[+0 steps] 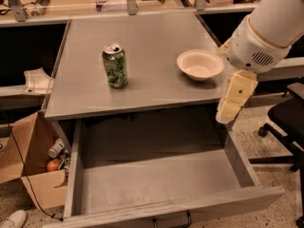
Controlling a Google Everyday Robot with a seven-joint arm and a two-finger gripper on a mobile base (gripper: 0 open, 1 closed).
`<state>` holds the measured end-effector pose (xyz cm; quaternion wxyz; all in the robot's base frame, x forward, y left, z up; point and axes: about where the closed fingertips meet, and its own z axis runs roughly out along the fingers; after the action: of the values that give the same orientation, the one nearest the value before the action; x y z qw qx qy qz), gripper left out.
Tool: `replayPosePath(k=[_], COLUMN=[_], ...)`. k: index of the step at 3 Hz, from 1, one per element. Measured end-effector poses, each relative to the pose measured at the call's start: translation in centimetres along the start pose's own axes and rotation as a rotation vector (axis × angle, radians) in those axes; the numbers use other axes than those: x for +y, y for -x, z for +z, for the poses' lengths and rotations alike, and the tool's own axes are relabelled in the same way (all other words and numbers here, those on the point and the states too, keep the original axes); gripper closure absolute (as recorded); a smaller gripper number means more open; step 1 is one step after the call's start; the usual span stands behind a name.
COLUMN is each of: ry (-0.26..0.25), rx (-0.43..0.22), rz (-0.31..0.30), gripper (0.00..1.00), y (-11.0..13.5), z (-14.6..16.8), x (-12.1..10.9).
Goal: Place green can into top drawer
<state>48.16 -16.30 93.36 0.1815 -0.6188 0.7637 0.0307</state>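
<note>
One can (pixel 115 65), one drawer (pixel 166 209), claw (pixel 228 112) right

The can (pixel 115 65) stands upright on the left half of the desk (pixel 152 32), with the bowl (pixel 200 64) well apart to its right, near the desk's right edge. The top drawer (pixel 161 182) is pulled out below and in front of the desk. The gripper (pixel 227 109) hangs off the desk's front right corner, just right of the bowl and over the drawer's right wall; a cardboard box (pixel 28 175) sits on the floor left of the drawer.
</note>
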Motion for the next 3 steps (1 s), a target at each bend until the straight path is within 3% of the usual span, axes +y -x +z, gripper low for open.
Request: replayPosePath(k=[1,2,3], ry=[0.003,0.032,0.032], rx=[-0.024,-0.105,-0.106], rz=[0.020,-0.017,-0.017], gripper=[0.00,0.00,0.00], y=[0.2,4.5,4.5], z=[1.4,4.9,4.9], x=[-0.5,-3.4,-3.4])
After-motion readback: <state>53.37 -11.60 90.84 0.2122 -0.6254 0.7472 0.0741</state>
